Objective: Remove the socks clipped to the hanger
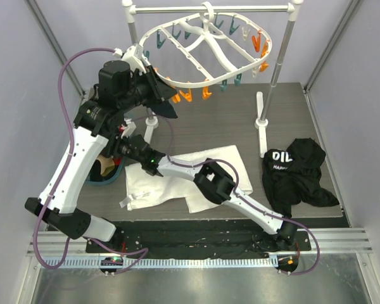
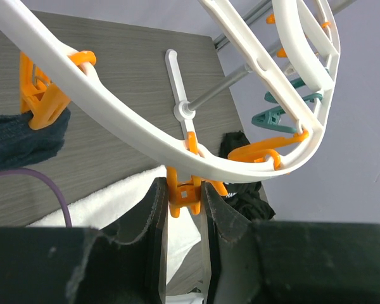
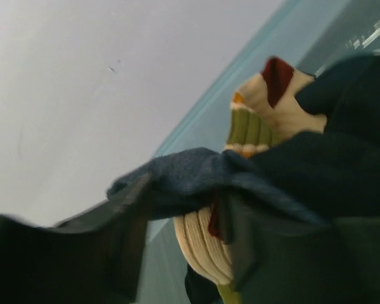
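The white hanger (image 1: 216, 49) hangs from the rail at the back, with orange, teal and white clips round its rim. My left gripper (image 1: 171, 95) is raised to its front left rim (image 2: 114, 107) and is shut on an orange clip (image 2: 183, 193). Beside it a dark sock (image 1: 166, 106) hangs from another orange clip (image 2: 41, 101). My right gripper (image 1: 130, 149) reaches into a teal basin (image 1: 111, 180) at the left. Its jaws stand apart, and a dark navy sock (image 3: 196, 174) lies across its fingertips (image 3: 240, 228). Tan striped socks (image 3: 259, 120) lie behind it.
A large white cloth (image 1: 190, 177) lies mid-table under the right arm. A black garment with white lettering (image 1: 297, 171) lies at the right. The grey rail (image 1: 209, 9) spans the back on upright poles (image 1: 280, 54), and a white foot (image 1: 261, 123) stands on the table.
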